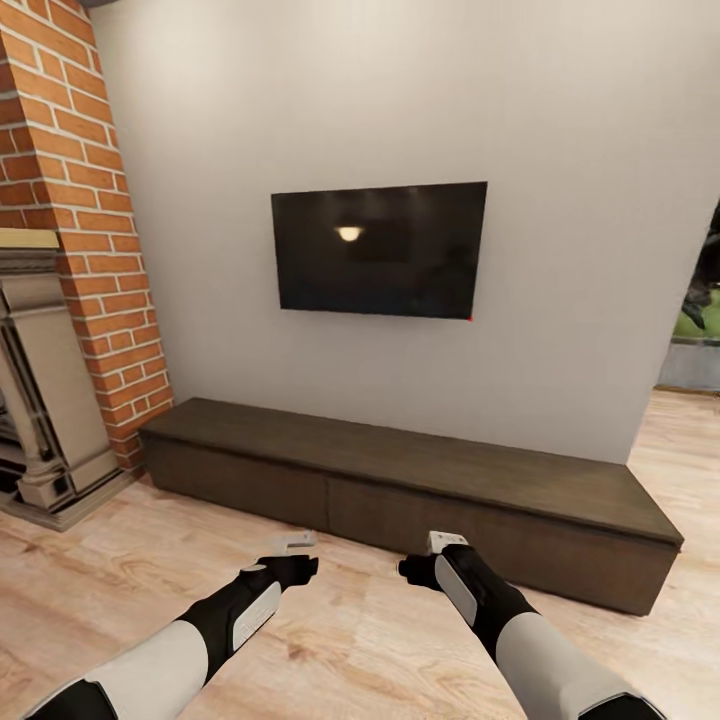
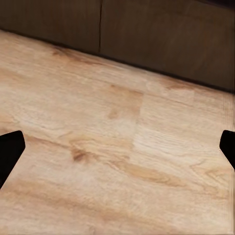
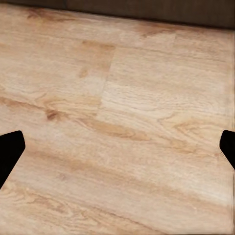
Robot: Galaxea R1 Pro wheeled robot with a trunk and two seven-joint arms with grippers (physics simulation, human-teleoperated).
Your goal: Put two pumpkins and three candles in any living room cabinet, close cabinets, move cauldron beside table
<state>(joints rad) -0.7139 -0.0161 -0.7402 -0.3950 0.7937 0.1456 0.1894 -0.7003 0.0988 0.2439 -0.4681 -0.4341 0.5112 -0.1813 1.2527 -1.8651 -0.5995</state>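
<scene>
both grippers, left gripper (image 1: 292, 545) and right gripper (image 1: 440, 545), hung wide and empty over the floor (image 1: 350, 640); the cabinet (image 1: 420, 480), shut, lay just ahead, its length running across them, roughly equally near.

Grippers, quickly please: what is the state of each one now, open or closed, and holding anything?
Left gripper: open, holding nothing, above the wood floor.
Right gripper: open, holding nothing.
</scene>
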